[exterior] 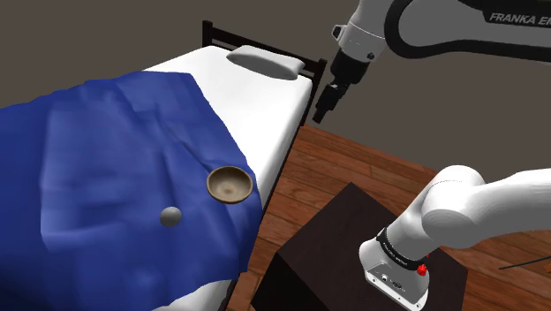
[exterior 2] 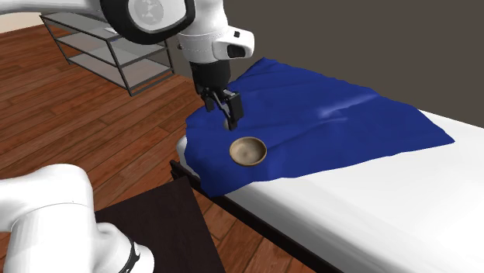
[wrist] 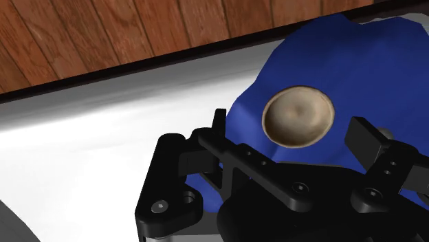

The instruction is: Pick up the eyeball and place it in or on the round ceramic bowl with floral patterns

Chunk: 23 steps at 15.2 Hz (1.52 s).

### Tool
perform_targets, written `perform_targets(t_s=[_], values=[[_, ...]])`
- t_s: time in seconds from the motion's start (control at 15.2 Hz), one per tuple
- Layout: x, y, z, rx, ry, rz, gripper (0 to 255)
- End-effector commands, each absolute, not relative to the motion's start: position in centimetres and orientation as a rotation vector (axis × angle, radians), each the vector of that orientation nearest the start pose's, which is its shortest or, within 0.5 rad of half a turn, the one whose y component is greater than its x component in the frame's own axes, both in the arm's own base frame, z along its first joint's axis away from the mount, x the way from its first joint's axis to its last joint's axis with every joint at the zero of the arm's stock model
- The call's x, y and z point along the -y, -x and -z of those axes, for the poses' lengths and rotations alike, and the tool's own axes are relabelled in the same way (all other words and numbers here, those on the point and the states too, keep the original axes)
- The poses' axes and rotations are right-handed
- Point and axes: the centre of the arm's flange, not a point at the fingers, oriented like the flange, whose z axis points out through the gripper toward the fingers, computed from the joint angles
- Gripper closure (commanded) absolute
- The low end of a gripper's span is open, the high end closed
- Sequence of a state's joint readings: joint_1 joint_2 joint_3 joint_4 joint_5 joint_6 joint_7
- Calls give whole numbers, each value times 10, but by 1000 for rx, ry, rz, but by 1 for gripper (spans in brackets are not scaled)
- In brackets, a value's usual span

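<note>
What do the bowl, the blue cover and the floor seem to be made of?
The bowl: perhaps matte ceramic, tan, darker rim; wood is possible. The blue cover: soft cloth, wrinkled and draping. The floor: brown wooden planks, grain visible.

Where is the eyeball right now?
In the shoulder view the grey eyeball lies on the blue blanket, close to the bowl on its lower left, not touching it.
</note>
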State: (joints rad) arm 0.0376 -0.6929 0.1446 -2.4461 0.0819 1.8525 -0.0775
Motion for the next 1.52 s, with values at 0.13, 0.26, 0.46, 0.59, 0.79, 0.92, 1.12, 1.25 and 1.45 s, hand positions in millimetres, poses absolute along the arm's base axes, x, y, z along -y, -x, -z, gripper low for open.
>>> perform_targets(t_s=[0.13,0.26,0.46,0.59,0.79,0.92,1.12,1.25,1.45], values=[[-111,-367,-506,326,3117,129,0],[-128,-378,-489,324,3111,117,0],[-154,-393,-464,320,3102,100,0],[-172,-404,-447,317,3096,89,0],[-198,-419,-422,313,3086,72,0],[-215,-429,-405,310,3080,61,0],[-242,-444,-380,306,3070,45,0],[-259,-453,-363,304,3064,34,0],[-286,-468,-338,300,3054,17,0]])
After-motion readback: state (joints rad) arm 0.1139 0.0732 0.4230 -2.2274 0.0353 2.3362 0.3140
